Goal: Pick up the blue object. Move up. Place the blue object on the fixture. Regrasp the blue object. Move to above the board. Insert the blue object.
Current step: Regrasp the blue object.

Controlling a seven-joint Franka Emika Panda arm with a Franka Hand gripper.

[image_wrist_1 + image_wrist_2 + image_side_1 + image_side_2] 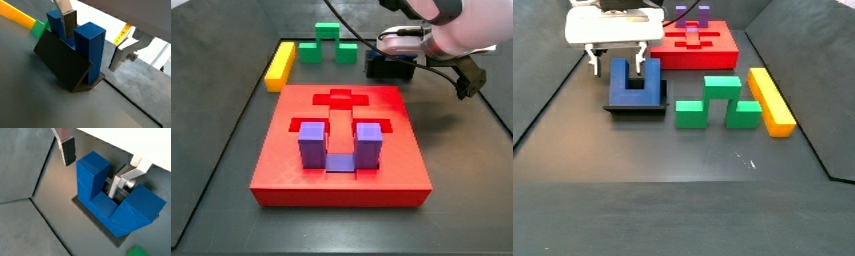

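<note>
The blue object stands prongs-up on the dark fixture, whose base plate shows under the blue object. My gripper is open and straddles one prong: one finger's dark pad is outside it, the other silver finger sits in the gap between the two prongs. A small space shows between the outer pad and the prong. In a side view the gripper hangs over the blue object. The red board lies apart from it.
A purple U-shaped piece sits in the board's recess. Green blocks and a yellow bar lie beside the fixture. The arm's white body is above the fixture in a side view.
</note>
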